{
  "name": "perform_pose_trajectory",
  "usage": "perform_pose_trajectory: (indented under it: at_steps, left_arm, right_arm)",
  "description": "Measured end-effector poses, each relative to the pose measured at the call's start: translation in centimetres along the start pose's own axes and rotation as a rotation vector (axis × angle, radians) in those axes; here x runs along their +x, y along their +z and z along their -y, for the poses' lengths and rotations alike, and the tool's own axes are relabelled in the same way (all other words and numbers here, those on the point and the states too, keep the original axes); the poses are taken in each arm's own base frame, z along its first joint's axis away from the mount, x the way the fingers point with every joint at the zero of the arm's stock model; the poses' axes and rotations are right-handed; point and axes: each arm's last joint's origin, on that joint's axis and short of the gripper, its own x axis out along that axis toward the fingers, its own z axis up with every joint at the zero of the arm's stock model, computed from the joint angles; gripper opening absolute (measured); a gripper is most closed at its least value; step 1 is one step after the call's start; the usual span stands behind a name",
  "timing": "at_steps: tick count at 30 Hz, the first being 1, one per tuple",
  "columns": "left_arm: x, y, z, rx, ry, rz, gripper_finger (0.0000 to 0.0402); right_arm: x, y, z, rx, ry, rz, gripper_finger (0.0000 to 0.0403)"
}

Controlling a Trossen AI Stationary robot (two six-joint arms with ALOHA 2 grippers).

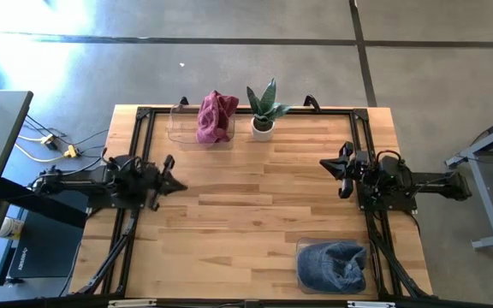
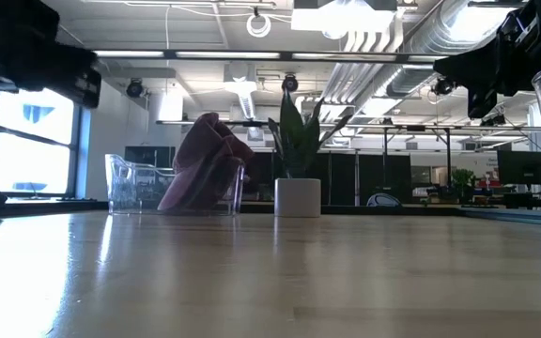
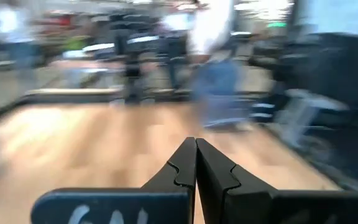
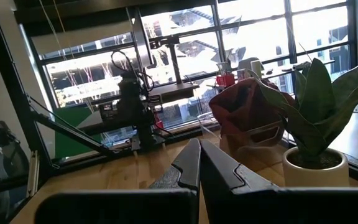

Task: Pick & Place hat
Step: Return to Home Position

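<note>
The bench [image 1: 246,214] takes up most of the scene, a wooden top in a black frame, with one dark arm at the middle of each short edge. The blue cap [image 1: 332,263] lies bundled in a transparent bin [image 1: 302,248] at the front right corner, just beside the right arm's base. Along the back edge a second clear bin [image 1: 178,124] holds a dark red cap [image 1: 216,116], with a small potted plant [image 1: 264,107] close beside it.

The left gripper [image 1: 176,181] hangs over the left side of the bench, pointing toward the middle, its fingers pressed together on nothing. The right gripper [image 1: 325,162] mirrors it over the right side, fingers likewise together and empty, well apart from both bins.

The placing looks finished to me, with only the arms' retreat left. The worry is the front bin. It sits very near the bench's front edge, though from above I can't say whether it overhangs. It is also close to the right arm's struts, so a wide swing of that arm could knock it and tip the cap out.
</note>
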Motion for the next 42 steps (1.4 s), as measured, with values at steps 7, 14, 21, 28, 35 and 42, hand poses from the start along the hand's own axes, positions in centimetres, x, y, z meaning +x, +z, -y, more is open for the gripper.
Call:
perform_pose_trajectory:
  at_steps: [7,14,21,28,35,42]
  left_arm:
    - [-0.1,-0.4,-1.1,-0.014,0.373,-0.032,0.0000]
    - [-0.1,-0.4,-1.2,-0.013,0.422,-0.028,0.0000]
    - [-0.2,-0.3,-1.1,-0.026,0.375,-0.019,0.0000]
    - [-0.2,-0.3,-0.7,-0.045,0.269,-0.014,0.0000]
    - [-0.2,-0.3,-0.7,-0.094,0.266,-0.012,0.0000]
    - [-0.2,-0.3,-0.7,-0.093,0.267,-0.007,0.0000]
  right_arm:
    - [0.0,0.0,0.0,0.000,0.000,-0.002,0.0001]
    - [0.0,0.0,0.0,0.000,0.000,-0.002,0.0000]
    - [0.0,0.0,0.0,0.000,0.000,-0.002,0.0001]
    - [0.0,0.0,0.0,0.000,-0.001,-0.004,0.0000]
    - [0.0,-0.1,0.0,-0.001,-0.002,-0.005,0.0001]
    - [0.0,-0.1,0.0,-0.001,-0.001,-0.005,0.0001]
